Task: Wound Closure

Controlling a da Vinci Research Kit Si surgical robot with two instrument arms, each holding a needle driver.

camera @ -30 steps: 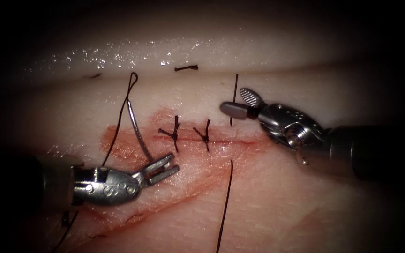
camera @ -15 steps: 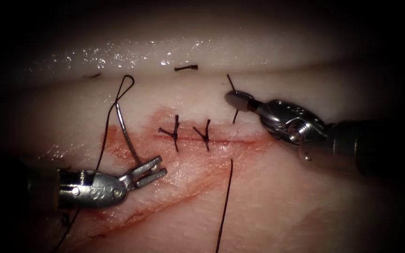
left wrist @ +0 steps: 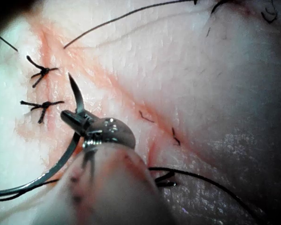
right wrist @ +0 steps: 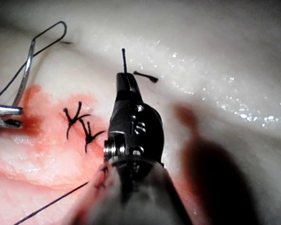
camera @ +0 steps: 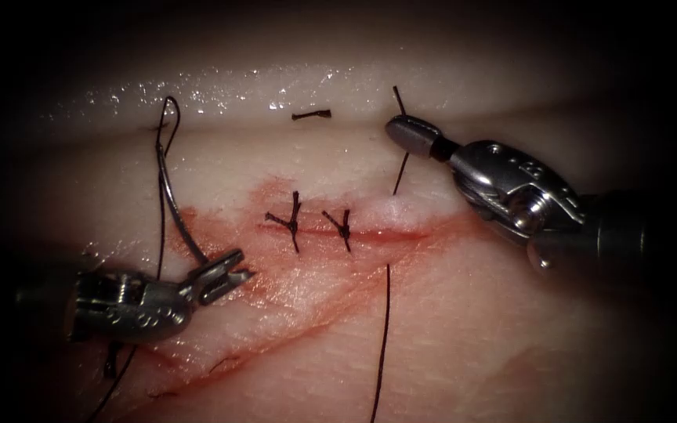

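Observation:
My left tool (camera: 235, 276) lies low on the left of the tissue (camera: 472, 337), jaws shut on the curved needle (camera: 175, 215) a little behind its point. In the left wrist view the point pokes out past the jaws (left wrist: 68, 116), and the needle (left wrist: 61, 164) hangs free of the tissue. My right tool (camera: 403, 129) is at the upper right, jaws shut on the short end of the thread (camera: 385, 329). That thread dips into the tissue at the right end of the cut (camera: 401, 233) and trails toward the front. The right wrist view has the same grip (right wrist: 124, 80).
Two knotted stitches (camera: 293, 222) (camera: 344, 225) cross the cut to the left of the thread's bite. A cut end of thread (camera: 311, 114) lies on the far ridge. Red fluid (camera: 221, 235) stains the tissue around the cut. Thread from the needle's tail runs down past my left tool.
The right tool's jaws closed on the thread's short end and lifted it up and to the right. The left tool moved left with the needle, drawing its thread along.

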